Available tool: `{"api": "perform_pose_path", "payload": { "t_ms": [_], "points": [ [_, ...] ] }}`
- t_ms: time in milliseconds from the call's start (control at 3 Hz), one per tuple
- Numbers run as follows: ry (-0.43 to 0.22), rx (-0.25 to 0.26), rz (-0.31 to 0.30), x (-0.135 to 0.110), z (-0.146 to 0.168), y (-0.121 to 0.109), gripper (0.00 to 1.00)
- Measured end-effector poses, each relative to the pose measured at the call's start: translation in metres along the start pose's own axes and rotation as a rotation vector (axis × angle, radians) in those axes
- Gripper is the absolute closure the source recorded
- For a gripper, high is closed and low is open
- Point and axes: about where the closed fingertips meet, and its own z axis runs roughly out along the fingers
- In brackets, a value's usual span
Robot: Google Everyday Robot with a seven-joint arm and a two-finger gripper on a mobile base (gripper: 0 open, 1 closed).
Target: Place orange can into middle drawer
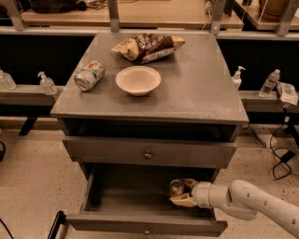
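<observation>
Presently: orange can [176, 187] inside the open middle drawer [126, 201], right side, at the opening claw [183, 192]; carrying judged done, release under way, withdrawal outstanding; green-and-white can [89, 74], bowl [138, 80] on tabletop [196, 84].

lab workbench [140, 14], sanitizer bottles [46, 83]; gripper [180, 192] in drawer [145, 223]
</observation>
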Motion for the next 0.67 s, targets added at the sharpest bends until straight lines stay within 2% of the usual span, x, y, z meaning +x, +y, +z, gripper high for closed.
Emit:
{"api": "perform_pose_path", "payload": {
  "t_ms": [333, 667],
  "points": [
    [-0.001, -0.002, 0.0, -0.0005, 0.0013, 0.0008, 0.0],
    [-0.001, -0.003, 0.0, -0.0005, 0.0013, 0.0008, 0.0]
  ]
}}
